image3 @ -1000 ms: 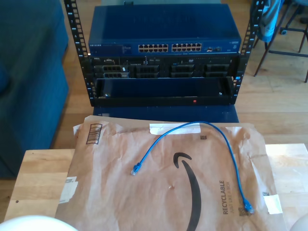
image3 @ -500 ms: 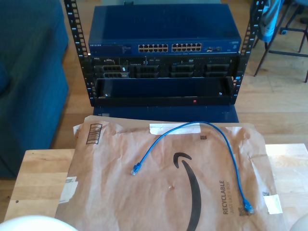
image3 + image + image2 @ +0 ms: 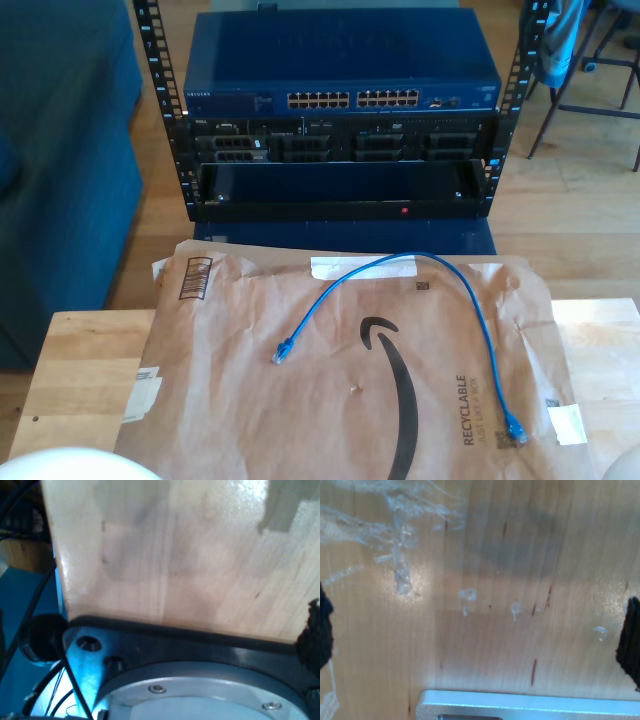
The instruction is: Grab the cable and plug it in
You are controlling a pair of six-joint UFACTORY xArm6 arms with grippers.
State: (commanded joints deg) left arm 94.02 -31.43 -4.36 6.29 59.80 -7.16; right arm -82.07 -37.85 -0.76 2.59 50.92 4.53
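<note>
The cable (image 3: 440, 262), a thin bright blue patch cord, lies in an arch on a brown paper mailer (image 3: 250, 400). One plug end (image 3: 283, 351) rests toward the exterior view's left, the other (image 3: 516, 432) near the mailer's front at that view's right. Both ends lie free. My second gripper (image 3: 480, 635) is open over bare scratched wood, its black fingertips (image 3: 631, 640) far apart with nothing between them. My first gripper (image 3: 160, 630) hovers over pale wood beside a metal base plate (image 3: 200, 690). One black fingertip (image 3: 311, 630) shows far from the middle.
Beyond the table (image 3: 85, 370) stands a rack holding a blue network switch (image 3: 340, 60) with a row of ports (image 3: 353, 99) and servers below. A blue sofa (image 3: 60, 150) is at the exterior view's left. White rounded shapes (image 3: 60, 465) sit at the near corners.
</note>
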